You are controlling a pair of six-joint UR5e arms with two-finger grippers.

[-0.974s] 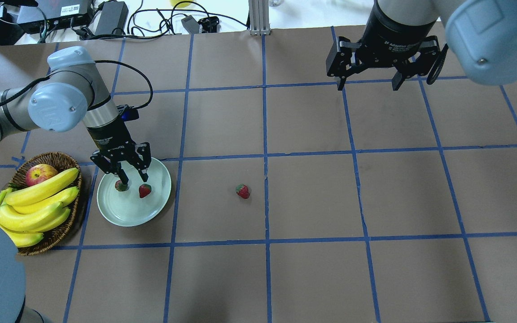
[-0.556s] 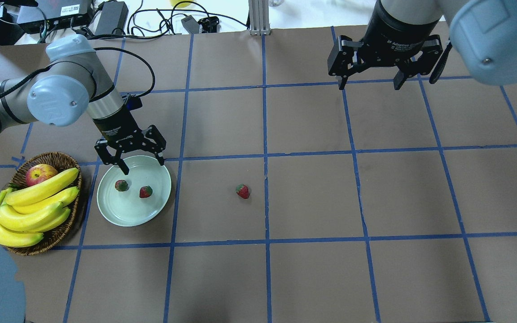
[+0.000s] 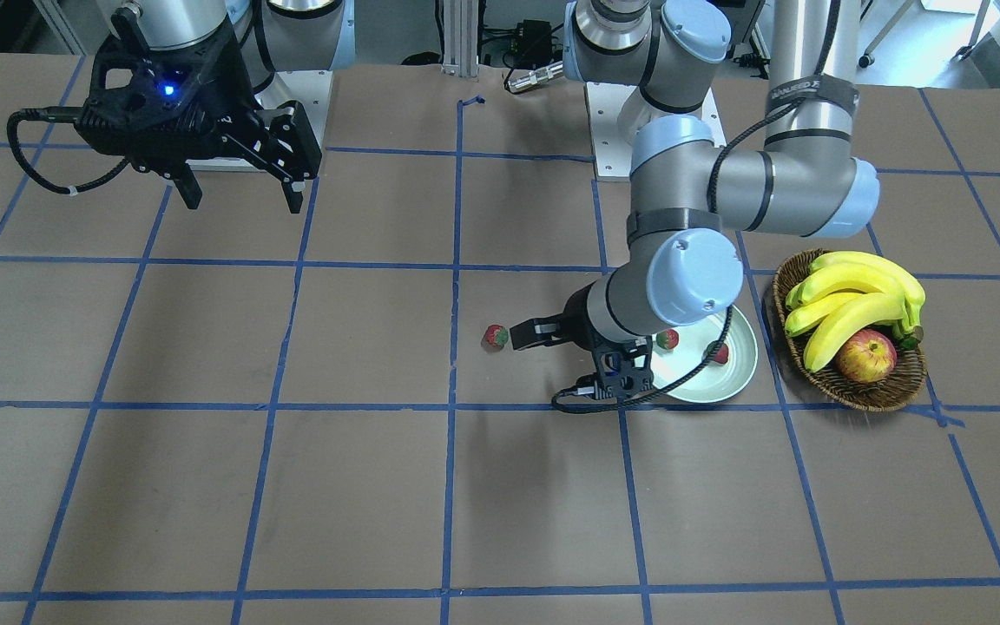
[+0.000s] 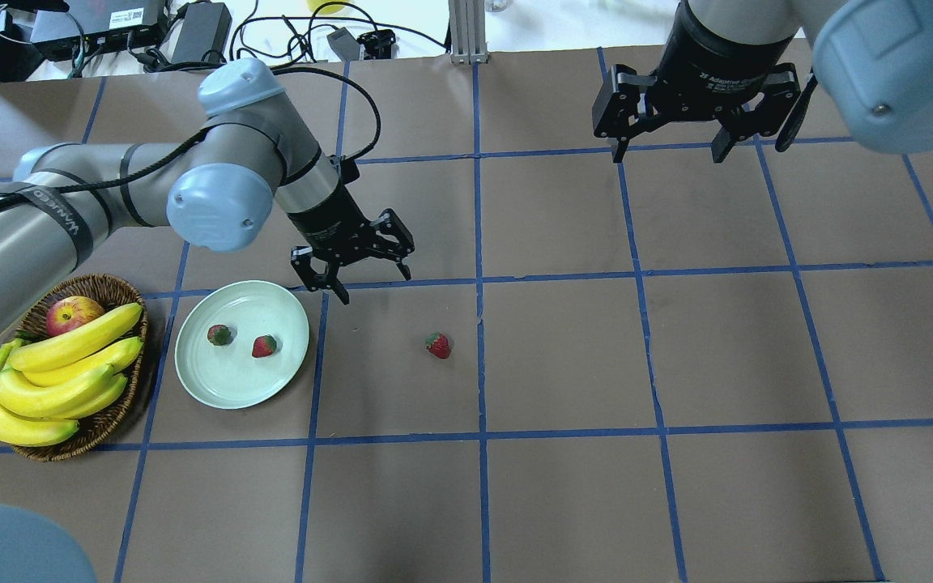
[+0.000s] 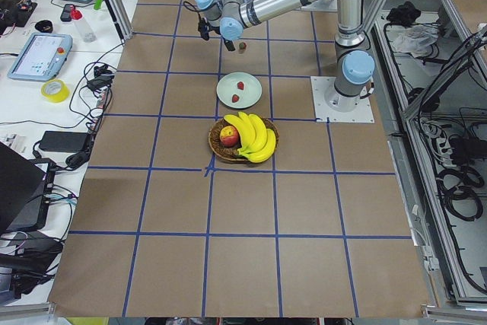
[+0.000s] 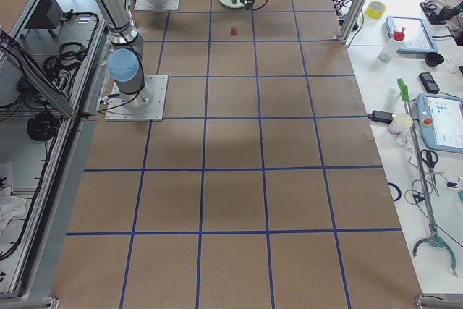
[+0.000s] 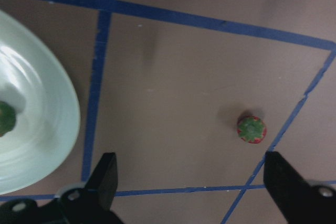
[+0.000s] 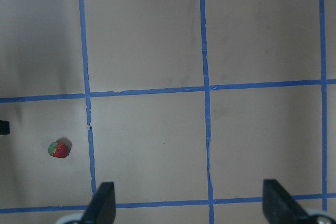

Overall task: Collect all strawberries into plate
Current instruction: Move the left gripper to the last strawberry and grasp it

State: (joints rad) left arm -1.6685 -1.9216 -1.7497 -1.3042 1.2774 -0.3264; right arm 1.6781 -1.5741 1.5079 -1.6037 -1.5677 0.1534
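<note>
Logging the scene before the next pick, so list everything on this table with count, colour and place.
table: one, brown, blue tape grid
basket: one, brown wicker, the table's end on the robot's left
bananas: one bunch, yellow, in the basket
apple: one, red-yellow, in the basket
plate: one, pale mint, beside the basket
plated strawberries: two, red, apart inside the plate
loose strawberry: one, red, on the table beyond the plate from the basket
left claw: one, black, open, above the table between plate and loose strawberry
right claw: one, black, open, raised over the table's far right
</note>
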